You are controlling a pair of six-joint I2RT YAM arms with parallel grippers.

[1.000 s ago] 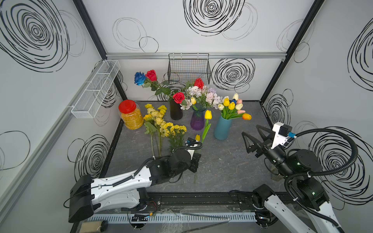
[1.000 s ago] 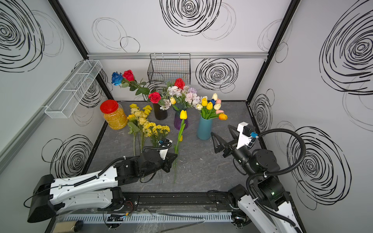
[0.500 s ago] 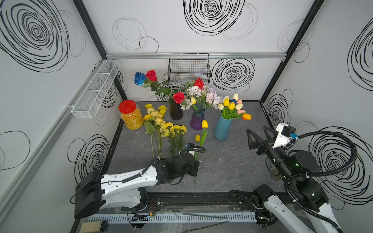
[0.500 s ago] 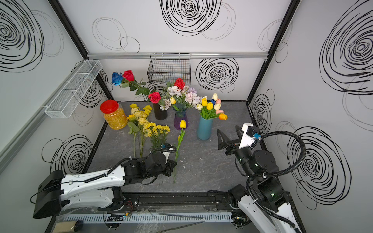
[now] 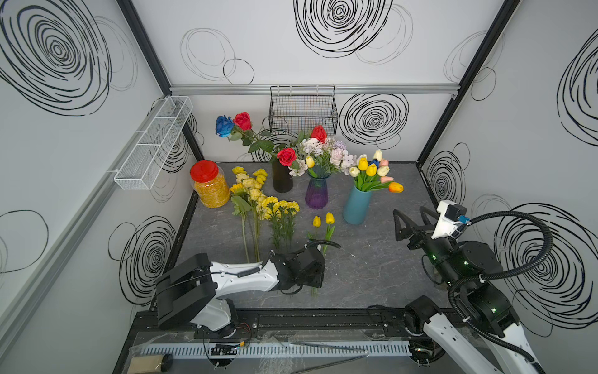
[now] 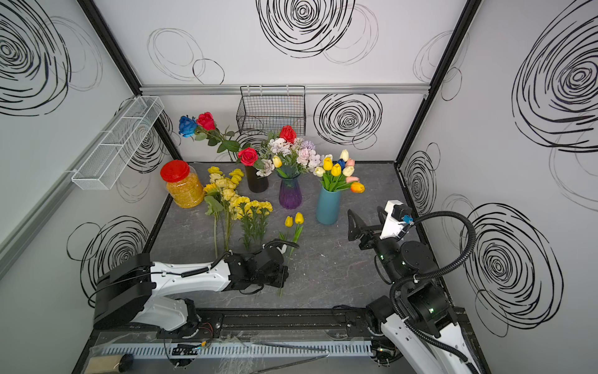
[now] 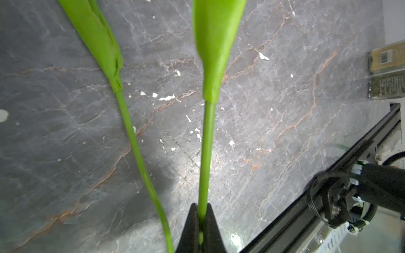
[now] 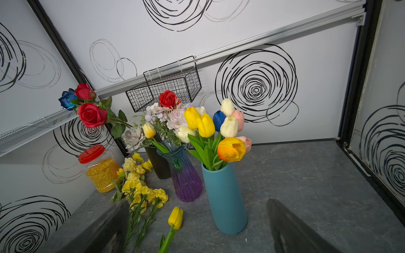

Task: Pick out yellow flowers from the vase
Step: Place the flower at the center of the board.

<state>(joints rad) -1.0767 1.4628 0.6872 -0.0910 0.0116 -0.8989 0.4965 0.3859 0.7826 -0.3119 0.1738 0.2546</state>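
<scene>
**stemwatcher:** so what's the left tool [image 7: 201, 211] doing?

**gripnerd:** It's clamped tight on a thin green stem [image 7: 206, 142], close to the cut end, at the near side of the desk [image 5: 372, 265]. A second stem [image 7: 135, 142] runs just beside it, outside the jaws. Both stems lead away from the tool toward the far side. They end in two yellow tulips [image 5: 329, 217] side by side, just near-left of the teal vase [image 5: 357, 207]. Can't tell which bloom belongs to the pinched stem, or whether that stem touches the desk.

**stemwatcher:** and the right tool [image 5: 408, 212]?

**gripnerd:** Spread wide with nothing in it, hanging to the right of the teal vase and pointed toward it. That vase has more yellow tulip heads [image 5: 371, 169] in it, and there's a yellow bud [image 5: 309, 161] in the purple vase [image 5: 316, 194]. A bunch of yellow flowers [image 5: 259, 197] lies flat on the desk left of the two tulips, next to the red-lidded jar [image 5: 210, 189].
</scene>
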